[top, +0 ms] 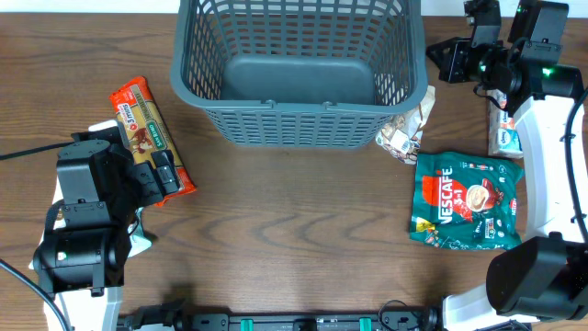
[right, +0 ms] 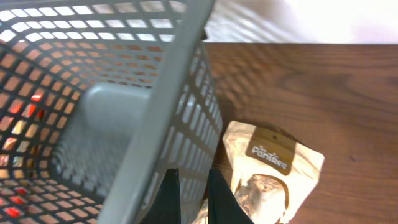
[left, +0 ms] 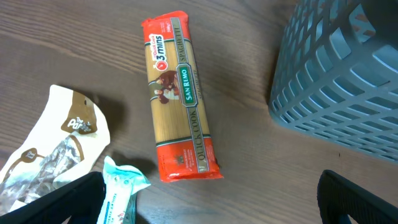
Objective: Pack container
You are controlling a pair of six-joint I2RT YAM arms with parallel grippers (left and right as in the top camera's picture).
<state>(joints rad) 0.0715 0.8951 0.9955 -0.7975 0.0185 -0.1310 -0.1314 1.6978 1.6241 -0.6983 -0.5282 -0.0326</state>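
The dark grey lattice basket (top: 299,115) stands at the back centre with only its bare base showing; it also shows in the left wrist view (left: 348,74) and the right wrist view (right: 155,124). An orange spaghetti packet (top: 147,129) lies left of it, also in the left wrist view (left: 183,99). My left gripper (left: 208,205) is open wide and empty, just short of the packet's near end. My right gripper (right: 194,199) hangs beside the basket's right outer wall, its fingers nearly together and holding nothing, next to a white Pantree packet (right: 273,171).
A green Nescafe bag (top: 466,200) lies at the right, the Pantree packet (top: 409,129) by the basket's right corner, and a small white-blue packet (top: 505,136) near the right arm. By the left gripper lie another Pantree packet (left: 56,155) and a teal packet (left: 121,190).
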